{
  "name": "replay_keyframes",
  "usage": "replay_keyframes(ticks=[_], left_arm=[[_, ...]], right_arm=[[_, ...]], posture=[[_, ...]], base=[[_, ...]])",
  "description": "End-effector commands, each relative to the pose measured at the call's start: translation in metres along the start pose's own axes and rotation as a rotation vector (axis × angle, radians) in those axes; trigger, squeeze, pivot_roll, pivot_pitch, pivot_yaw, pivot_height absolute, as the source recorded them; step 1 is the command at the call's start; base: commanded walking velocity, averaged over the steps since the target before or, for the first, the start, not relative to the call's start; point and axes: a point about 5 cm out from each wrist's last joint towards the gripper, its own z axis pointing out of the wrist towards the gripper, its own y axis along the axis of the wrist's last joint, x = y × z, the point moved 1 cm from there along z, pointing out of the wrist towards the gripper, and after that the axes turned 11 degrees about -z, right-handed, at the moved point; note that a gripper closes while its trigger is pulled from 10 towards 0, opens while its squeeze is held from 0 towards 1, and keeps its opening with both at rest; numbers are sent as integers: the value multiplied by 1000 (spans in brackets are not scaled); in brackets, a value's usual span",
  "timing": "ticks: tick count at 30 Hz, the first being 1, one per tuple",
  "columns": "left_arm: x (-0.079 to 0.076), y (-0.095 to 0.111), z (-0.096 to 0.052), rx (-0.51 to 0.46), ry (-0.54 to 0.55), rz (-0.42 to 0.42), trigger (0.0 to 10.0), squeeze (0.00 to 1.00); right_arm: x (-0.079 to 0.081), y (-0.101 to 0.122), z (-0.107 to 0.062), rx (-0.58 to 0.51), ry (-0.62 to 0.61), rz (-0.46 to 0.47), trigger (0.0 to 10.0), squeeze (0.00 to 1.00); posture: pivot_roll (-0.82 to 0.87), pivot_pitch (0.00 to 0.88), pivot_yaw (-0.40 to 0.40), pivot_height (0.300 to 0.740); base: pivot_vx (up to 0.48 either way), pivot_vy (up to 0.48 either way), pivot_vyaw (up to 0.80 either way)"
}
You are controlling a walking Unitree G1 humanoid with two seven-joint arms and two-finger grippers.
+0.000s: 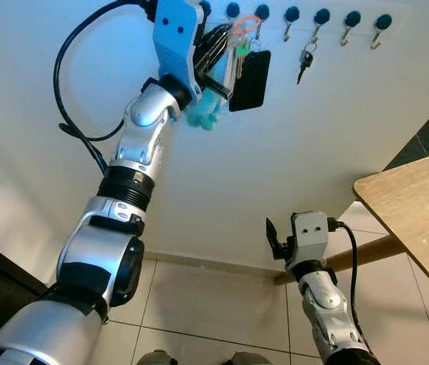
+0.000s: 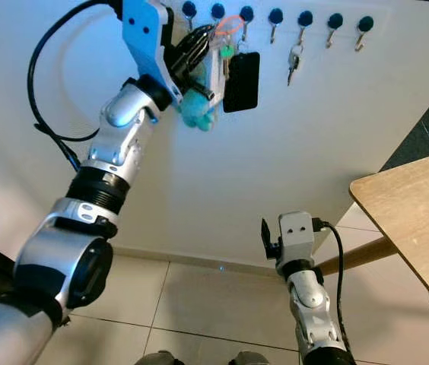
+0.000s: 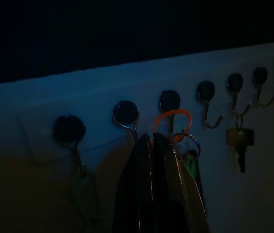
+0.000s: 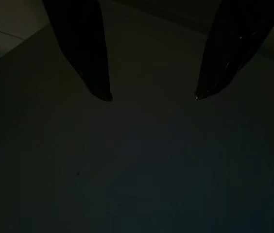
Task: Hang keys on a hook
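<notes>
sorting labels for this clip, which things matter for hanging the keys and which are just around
In the job:
- left claw, shut on the key bunch
- key bunch with orange ring
- hook row

Just around:
- single key already hung
- wooden table
- right claw, idle, open

We see the left arm stretched high overhead with its left gripper [image 1: 222, 34] pinched together, while the right arm hangs low, its right gripper [image 4: 149, 94] spread apart.

A row of dark round-headed metal hooks [image 1: 322, 18] runs along the white wall [image 1: 290, 152]. At one, the left gripper holds an orange-ringed key bunch with a black rectangular fob [image 1: 249, 80]; another, two hooks rightward, carries small silver keys [image 1: 305, 59].
</notes>
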Motion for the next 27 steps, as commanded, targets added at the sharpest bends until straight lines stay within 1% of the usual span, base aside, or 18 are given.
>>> replay_keyframes(ticks=[1,5,13,21,23,24,25,26,27], left_arm=[[3,-3,-1,24,-3,21,10000,0],[1,-12,-1,60,10,19,10000,0],[1,-23,-2,122,16,13,10000,0],[-3,-28,-3,138,3,11,10000,0],[-1,-23,-2,98,17,-1,10000,0],[-1,-17,-2,48,22,-15,10000,0],[-1,-17,-2,48,22,-15,10000,0],[-1,-9,-2,-14,9,-39,10000,0],[-1,-9,-2,-14,9,-39,10000,0]], right_arm=[[1,-2,-1,12,13,-9,10000,0],[2,-3,-2,14,17,-12,10000,0],[3,-5,-5,21,21,-14,10000,0],[4,-5,-5,23,26,-15,10000,0],[4,-5,-5,21,27,-15,10000,0],[4,-4,-5,19,27,-16,10000,0],[4,-4,-5,19,27,-16,10000,0],[4,-4,-5,18,27,-15,10000,0],[4,-4,-5,18,27,-15,10000,0]], posture=[[19,106,-14,740],[17,107,-12,740],[13,113,-4,740],[13,113,-6,740],[14,115,-6,740],[14,115,-6,740],[14,115,-6,740],[14,115,-7,740],[14,115,-7,740]], base=[[0,0,0],[0,0,0],[0,0,0],[0,0,0],[0,0,0],[0,0,0],[0,0,0],[0,0,0],[0,0,0]])
